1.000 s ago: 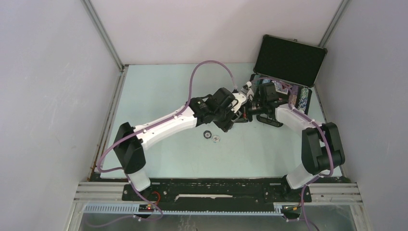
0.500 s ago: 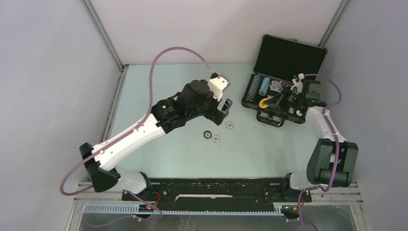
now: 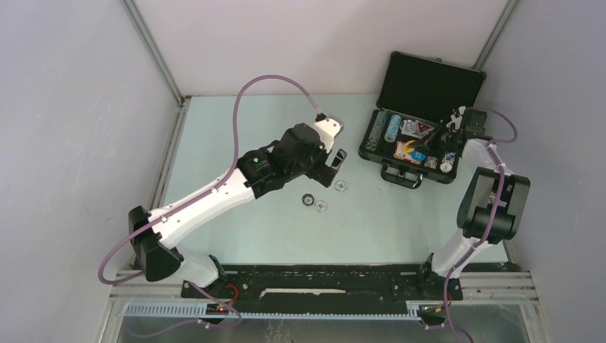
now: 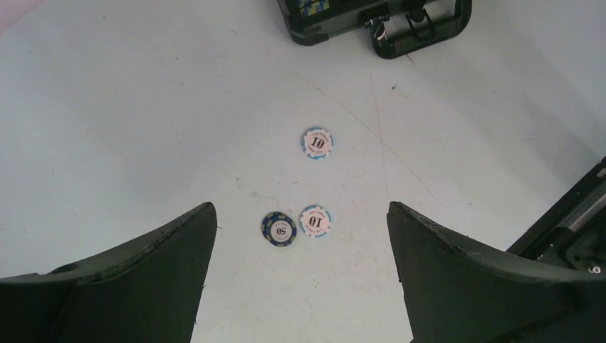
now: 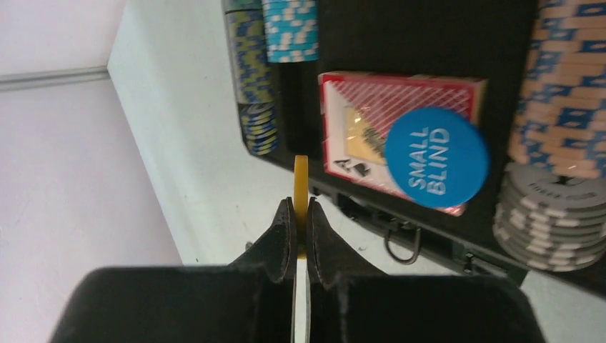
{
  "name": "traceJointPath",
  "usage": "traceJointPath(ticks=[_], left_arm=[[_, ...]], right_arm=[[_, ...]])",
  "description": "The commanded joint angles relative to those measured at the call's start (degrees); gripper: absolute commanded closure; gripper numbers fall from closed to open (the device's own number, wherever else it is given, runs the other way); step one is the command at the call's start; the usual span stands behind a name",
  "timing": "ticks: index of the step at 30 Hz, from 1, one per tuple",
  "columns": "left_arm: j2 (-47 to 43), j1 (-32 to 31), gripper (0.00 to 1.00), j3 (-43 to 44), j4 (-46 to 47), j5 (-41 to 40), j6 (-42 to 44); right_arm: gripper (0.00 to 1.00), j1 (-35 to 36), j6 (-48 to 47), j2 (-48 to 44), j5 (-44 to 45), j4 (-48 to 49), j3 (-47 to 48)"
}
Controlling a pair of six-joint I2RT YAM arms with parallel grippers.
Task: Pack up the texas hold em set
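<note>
The black silver-trimmed briefcase (image 3: 451, 174) lies open at the back right, lid up, with rows of striped chips, a red card deck (image 5: 357, 107) and a blue "SMALL BLIND" disc (image 5: 436, 157) inside. My right gripper (image 3: 420, 147) (image 5: 301, 204) hovers over the case, shut on a yellow disc (image 5: 301, 175) held edge-on. My left gripper (image 3: 333, 163) (image 4: 300, 211) is open and empty above three loose chips on the table: a white "10" chip (image 4: 317, 142), a second "10" chip (image 4: 315, 221) and a blue "50" chip (image 4: 279, 228).
The case's handle (image 4: 418, 32) faces the loose chips. Grey walls and metal posts close in the pale table (image 3: 236, 143) on three sides. A purple cable loops above the left arm.
My left arm has risen and still hangs over the loose chips. My right gripper has moved with the yellow disc, right and farther over the case.
</note>
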Motion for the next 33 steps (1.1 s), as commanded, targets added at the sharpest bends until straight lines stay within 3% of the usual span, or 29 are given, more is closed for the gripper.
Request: traceJointPath(ticks=[1,26,33], left_arm=[[0.6,1.3,0.05,1.3,0.6,2.7,-2.2],[4.2,3.1,0.05,1.7,0.3,5.7,-2.8],[4.1,3.4,0.05,1.7,0.4,6.0,-2.6]], right_arm=[[1.00,-0.4,-0.8,3.2,-0.5,1.6,2.1],[0.91,0.1,1.3,10.4,-1.3,7.3,2.9],[0.82,-0.1,1.3,11.2,-1.0,7.6,3.0]])
